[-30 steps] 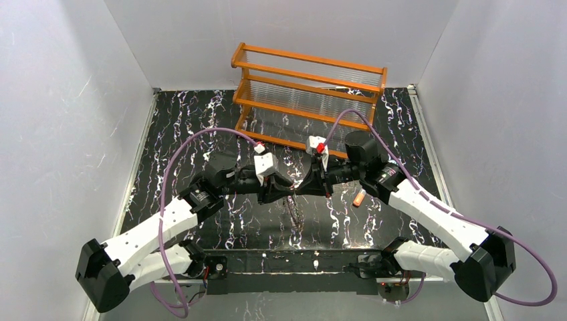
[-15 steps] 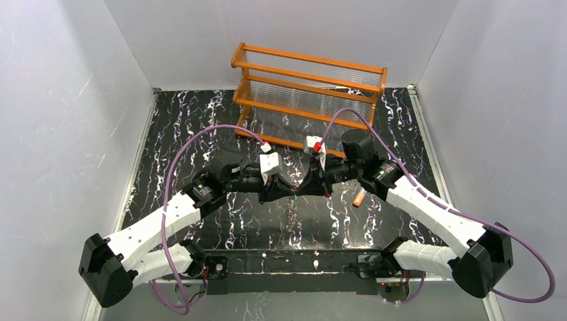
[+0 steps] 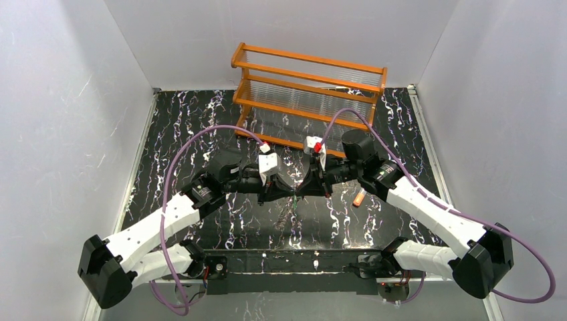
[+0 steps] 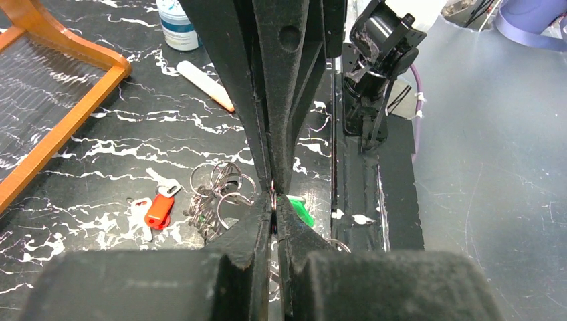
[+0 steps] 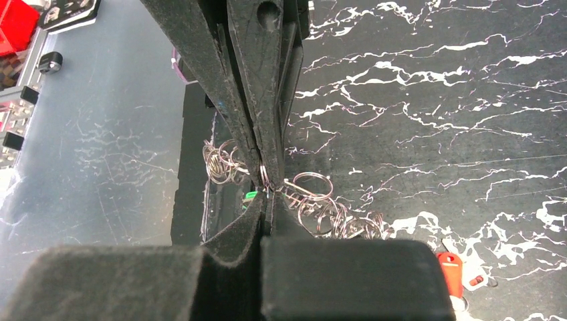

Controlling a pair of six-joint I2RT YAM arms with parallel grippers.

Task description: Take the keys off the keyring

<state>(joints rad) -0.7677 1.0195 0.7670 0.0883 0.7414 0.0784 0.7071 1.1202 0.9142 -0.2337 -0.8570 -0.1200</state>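
Both arms meet tip to tip over the middle of the table point(image 3: 200, 127). The left gripper point(image 3: 289, 190) comes in from the left and the right gripper point(image 3: 301, 190) from the right, and both are clamped tight on the same thin silvery keyring point(image 4: 273, 198), held off the surface. Both wrist views see the keyring edge-on, so its plane is upright and runs left-right along the line of the two grippers. The fingertips touch it from opposite sides, so neither arm is nearer than the other. The green key point(image 4: 301, 211) sits just beside the pinch on the near side and a bit below it. Only its plastic head shows, so I cannot tell which way its blade runs. A bunch of linked split rings point(image 4: 215, 200) is on the far side of the pinch. It looks joined to the keyring, but I cannot tell whether it hangs or lies on the table. The red key point(image 4: 159, 210) lies flat on the table beyond it, apart from both grippers. My guess is that the next move depends on the green key being on the near side: one arm has to let go and take it from there. The orange-capped tube point(image 3: 359, 198) lies right of centre, and the orange rack point(image 3: 307, 80) stands at the far edge. A small bottle point(image 4: 176, 28) has a blue-white label, but its print is too small to read, and there is no other legible writing.
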